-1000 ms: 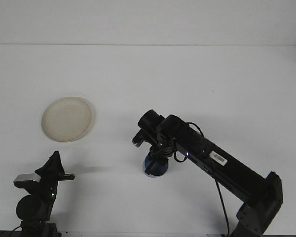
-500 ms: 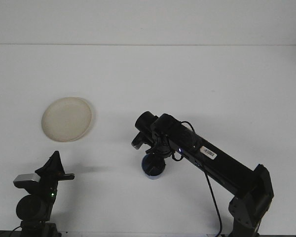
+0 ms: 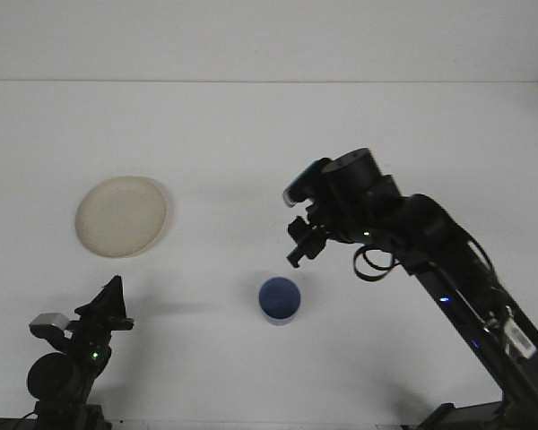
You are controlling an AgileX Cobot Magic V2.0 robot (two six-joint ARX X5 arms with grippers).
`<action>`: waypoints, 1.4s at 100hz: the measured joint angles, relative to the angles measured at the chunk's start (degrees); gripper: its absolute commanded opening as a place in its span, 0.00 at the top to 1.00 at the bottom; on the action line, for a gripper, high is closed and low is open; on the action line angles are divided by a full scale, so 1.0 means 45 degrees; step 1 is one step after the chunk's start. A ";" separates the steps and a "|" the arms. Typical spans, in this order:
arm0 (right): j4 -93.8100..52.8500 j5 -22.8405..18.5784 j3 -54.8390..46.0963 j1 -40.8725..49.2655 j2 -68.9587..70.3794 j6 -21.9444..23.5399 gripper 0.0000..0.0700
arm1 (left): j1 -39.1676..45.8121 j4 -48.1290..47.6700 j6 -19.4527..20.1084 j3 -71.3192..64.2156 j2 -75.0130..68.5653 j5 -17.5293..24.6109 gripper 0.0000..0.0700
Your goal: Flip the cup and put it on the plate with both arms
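Standing upright on the white table (image 3: 359,134), mouth upward, a blue cup (image 3: 279,300) is seen near the front centre, with its rim and inner floor visible from above. It is touched by nothing. A cream plate (image 3: 122,216) lies flat well to the left of the cup and farther back, and nothing is carried on it.

The right arm (image 3: 448,269) is raised over the table, reaching in from the lower right corner, with a black cable looped beside its wrist. Its end effector (image 3: 302,242) is held above and to the right of the cup, apart from it, and nothing is gripped in it. Its dark fingers are pointed down and to the left; from this angle, whether they are spread or closed cannot be told.

The left arm (image 3: 63,376) is kept low at the front left edge, well apart from both cup and plate. Its end effector (image 3: 110,307) is pointed upward and to the right, and only a dark wedge shape is shown, so the spacing of its fingers cannot be told either. A small green light is visible on the left arm, and a blue one on the right.
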 measured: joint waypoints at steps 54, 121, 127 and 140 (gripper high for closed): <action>0.9462 0.0029 -1.1147 -0.4221 -0.8597 0.0214 0.57 | -0.0146 -0.2579 0.1307 0.5790 0.5119 0.3109 0.98; 1.0671 0.0092 -1.5475 -0.5901 -1.1555 0.0219 0.57 | -0.4299 -0.8150 0.6382 1.3780 1.5154 0.5066 0.27; 1.0666 0.0092 -1.5475 -0.5901 -1.1555 0.0219 0.57 | -0.4813 -0.8558 0.6528 1.4285 1.5795 0.5071 0.27; 1.0671 0.0092 -1.5475 -0.5901 -1.1555 0.0219 0.57 | -0.5848 -0.9005 0.6635 1.5144 1.7126 0.5081 0.27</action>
